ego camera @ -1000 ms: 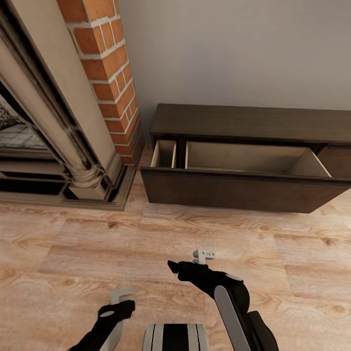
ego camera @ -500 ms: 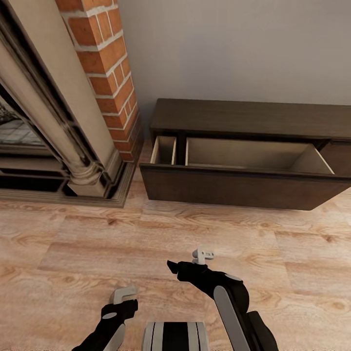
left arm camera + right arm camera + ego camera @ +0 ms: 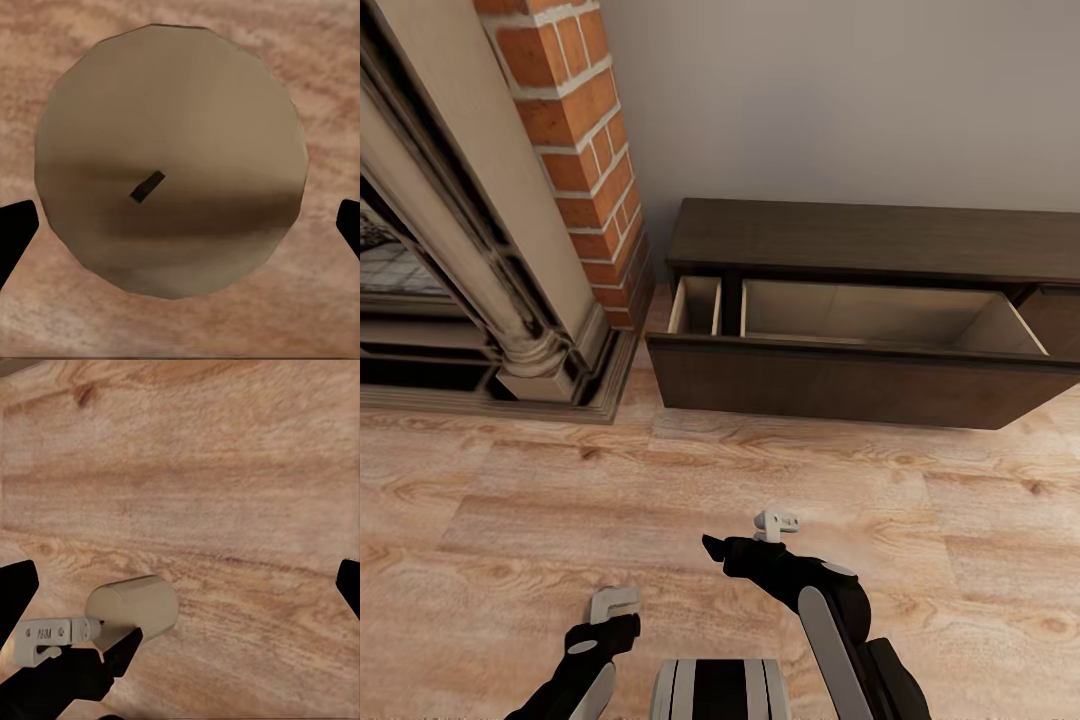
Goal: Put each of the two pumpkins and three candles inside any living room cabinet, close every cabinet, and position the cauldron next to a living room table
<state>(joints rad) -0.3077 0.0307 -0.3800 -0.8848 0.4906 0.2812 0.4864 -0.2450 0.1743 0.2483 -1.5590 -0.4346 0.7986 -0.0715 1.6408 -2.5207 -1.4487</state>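
The long dark brown cabinet point(image 3: 880, 245) stands against the wall with its wide front point(image 3: 860, 385) pulled out, baring pale beige inner walls. A beige candle point(image 3: 169, 157) with a dark wick sits between the fingers of my left gripper point(image 3: 180, 225). The head view has this candle point(image 3: 610, 603) low over the floor, near the picture's bottom edge. In the right wrist view the same candle point(image 3: 139, 607) lies sideways in the left gripper's black fingers. My right gripper point(image 3: 718, 550) hovers open over bare floor, well short of the cabinet. No pumpkins, cauldron or table are in view.
A brick column point(image 3: 585, 150) and a carved stone fireplace surround point(image 3: 470, 250) with a stepped base stand left of the cabinet. Wood-plank floor point(image 3: 810, 480) stretches between me and the cabinet front.
The whole picture has shifted slightly, so the camera moved; the cabinet sits a little higher in view. Both arms keep much the same pose, the candle still in the left gripper.
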